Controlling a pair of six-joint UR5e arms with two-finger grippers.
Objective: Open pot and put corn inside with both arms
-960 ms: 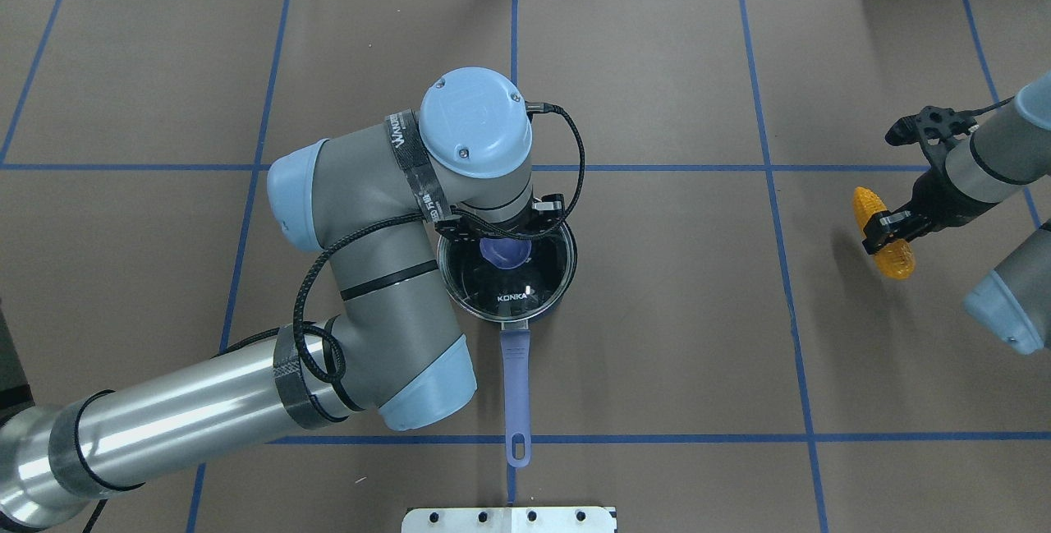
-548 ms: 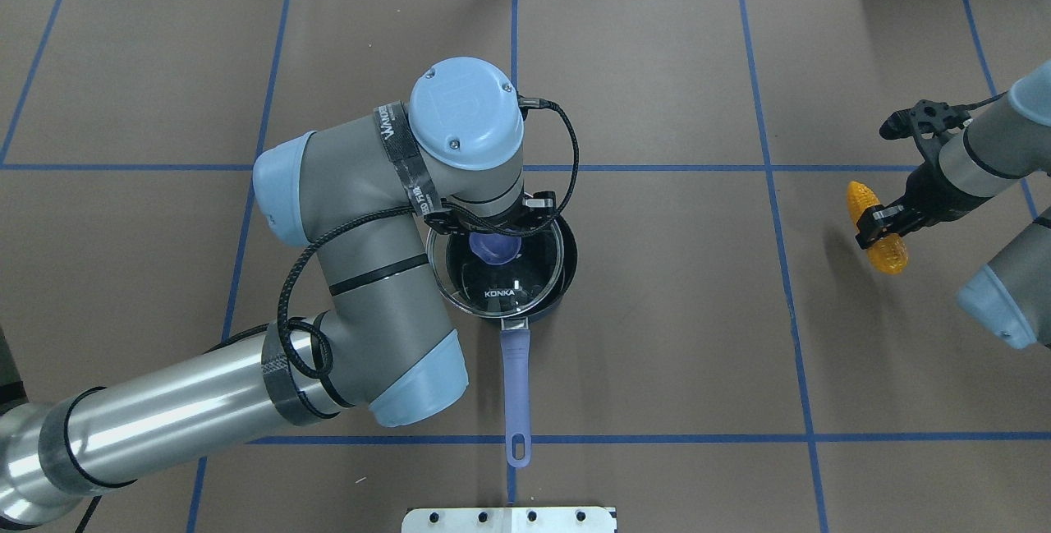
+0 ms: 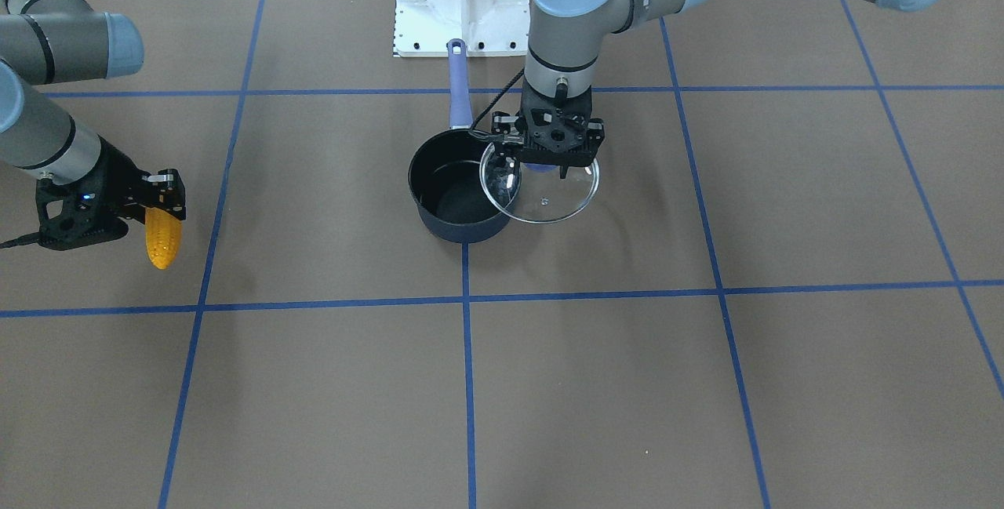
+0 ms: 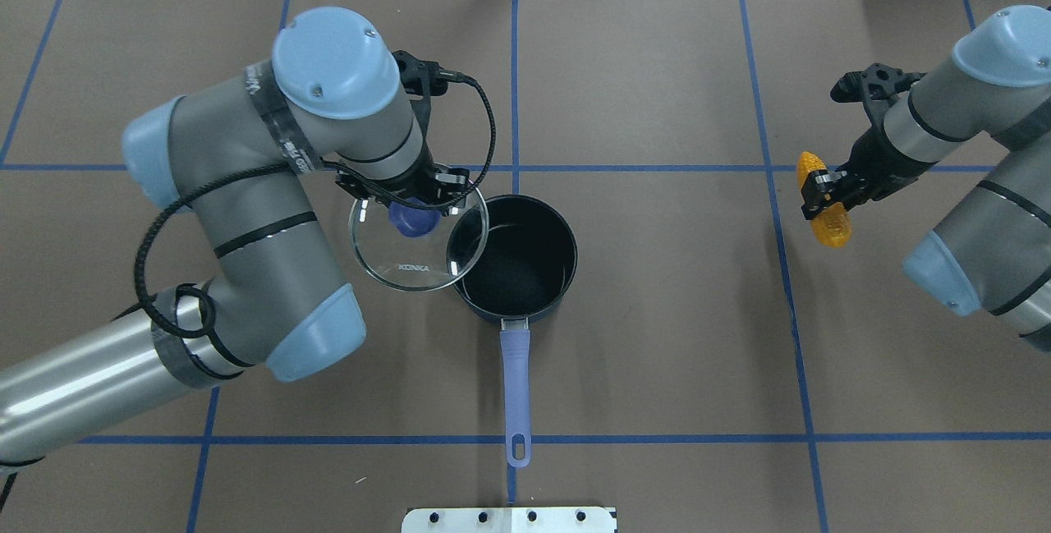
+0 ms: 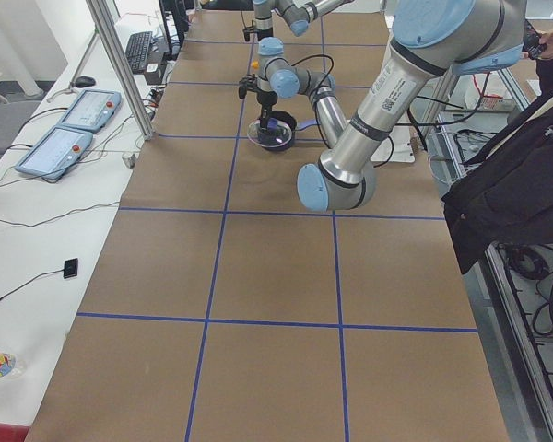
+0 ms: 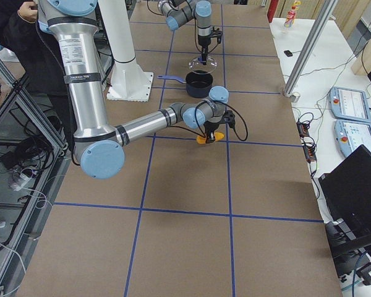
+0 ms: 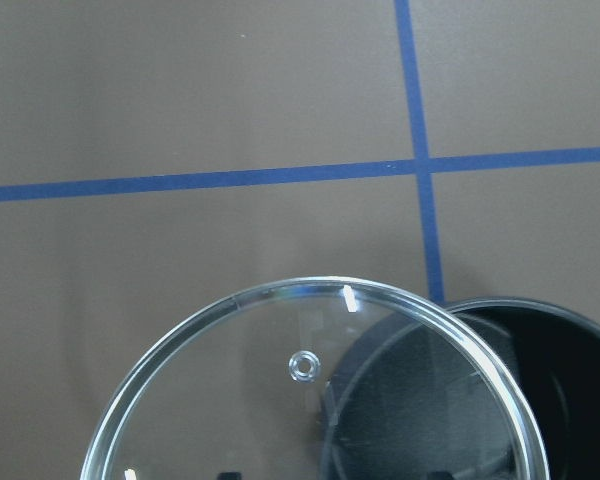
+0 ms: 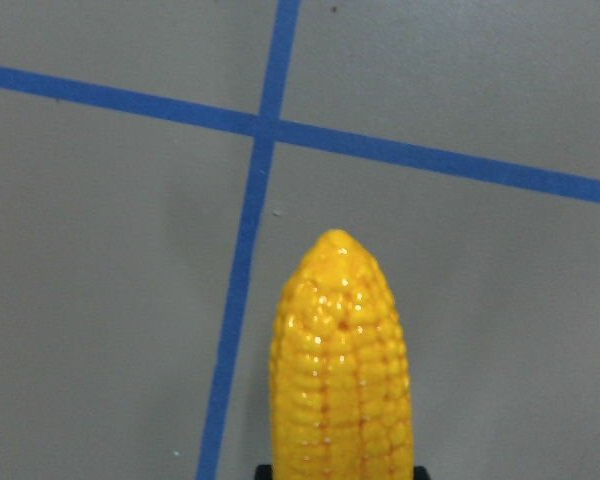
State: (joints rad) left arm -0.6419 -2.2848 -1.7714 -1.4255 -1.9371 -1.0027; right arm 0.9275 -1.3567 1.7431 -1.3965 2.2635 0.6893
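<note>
The left tool (image 4: 410, 206) is clamped on the purple knob of the glass lid (image 4: 402, 260), which hangs tilted, overlapping the left rim of the pot (image 4: 525, 270). The pot stands uncovered mid-surface (image 4: 657, 336), handle toward the robot. The right tool (image 4: 823, 196) is clamped across the corn (image 4: 833, 227), well right of the pot.

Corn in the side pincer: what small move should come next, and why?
Probably the right pincer should carry the corn sideways toward the pot. The pot's mouth is mostly uncovered and empty, the left pincer holds the lid off to one side, and the corn hangs above the table far from the pot.
</note>
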